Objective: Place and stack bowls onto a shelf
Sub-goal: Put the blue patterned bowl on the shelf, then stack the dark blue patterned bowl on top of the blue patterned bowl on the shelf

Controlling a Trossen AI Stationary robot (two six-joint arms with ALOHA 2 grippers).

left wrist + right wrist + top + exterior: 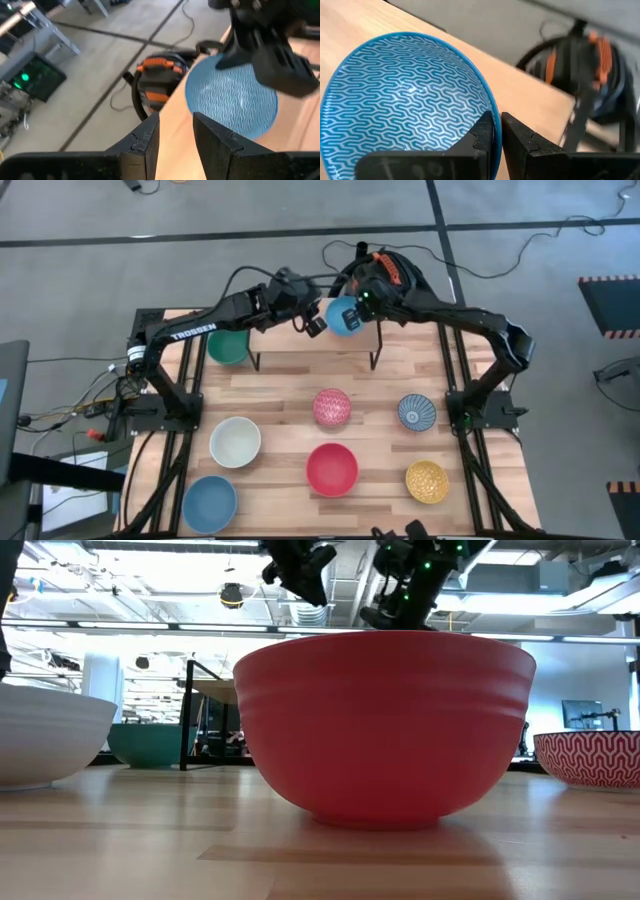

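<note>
A: Where, the patterned blue bowl?
B: Over the shelf, toward its right end, at the far side of the table. Rim pinched by the right tool, one finger inside the bowl, one outside, seen plainly in the right wrist view. Whether resting on the board or just above it, cannot tell.

A: And the left tool?
B: Just beside the same bowl, on its left, above the shelf. Fingers spread a little, with a clear gap and nothing in it. Not touching the bowl.

A: Anything else near the shelf?
B: Green bowl at the shelf's left end, partly hidden by the left arm; on the table or under the board, cannot tell.

A: The rest of the bowls?
B: Spread over the table, all well apart from both tools. Pink speckled bowl in the middle, another patterned blue bowl to its right. Nearer the front: cream bowl, red bowl, yellow bowl. Plain blue bowl at the front left corner.
</note>
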